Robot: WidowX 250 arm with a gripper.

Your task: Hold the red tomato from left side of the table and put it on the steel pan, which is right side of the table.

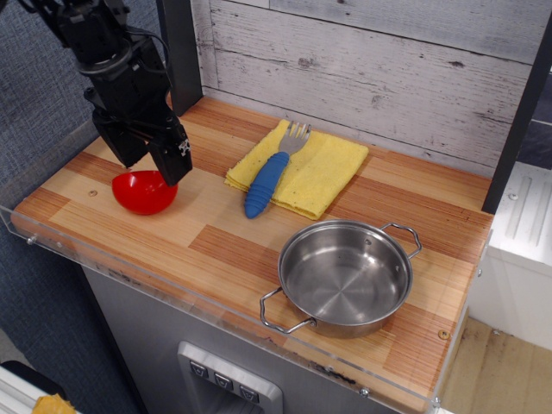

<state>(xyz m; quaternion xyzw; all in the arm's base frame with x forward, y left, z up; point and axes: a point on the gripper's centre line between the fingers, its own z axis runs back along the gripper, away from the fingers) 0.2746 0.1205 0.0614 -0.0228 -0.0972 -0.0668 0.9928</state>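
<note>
The red tomato (142,194), a glossy red bowl-like half-dome, sits on the left of the wooden table (224,241). My black gripper (148,164) hangs right over its back edge, fingers open, one on each side of the rim; one fingertip hides a bit of that edge. The steel pan (345,276), round and shiny with two wire loop handles, stands empty at the front right of the table.
A yellow cloth (323,168) lies at the back middle with a blue-handled fork (267,183) across its left edge. A clear acrylic rim (129,272) runs along the table's front and left. A grey plank wall stands behind.
</note>
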